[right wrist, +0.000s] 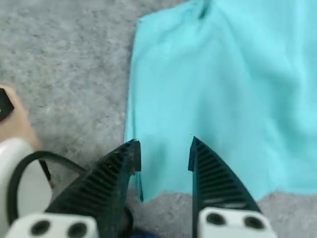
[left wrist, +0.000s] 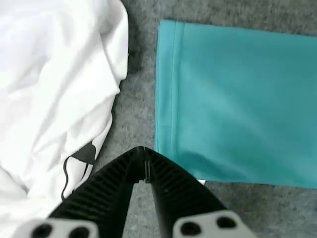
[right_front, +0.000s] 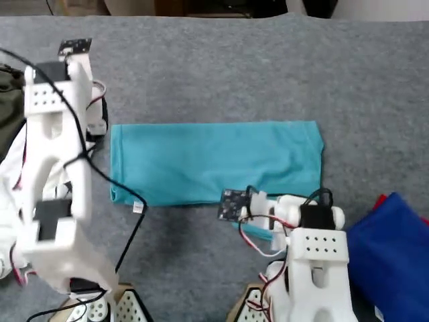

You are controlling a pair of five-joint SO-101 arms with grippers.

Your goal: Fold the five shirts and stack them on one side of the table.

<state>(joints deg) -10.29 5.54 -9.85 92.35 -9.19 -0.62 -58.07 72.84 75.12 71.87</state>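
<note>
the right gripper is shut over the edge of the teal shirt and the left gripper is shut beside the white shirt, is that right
Not quite. The right gripper is open, not shut: the right wrist view shows it standing open over the edge of the teal shirt. The left gripper is shut beside the white shirt, as you said.

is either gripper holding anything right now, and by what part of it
Nothing is held. The left gripper is shut with nothing between its fingers, beside the teal shirt. The right gripper is open above that shirt's edge.
</note>
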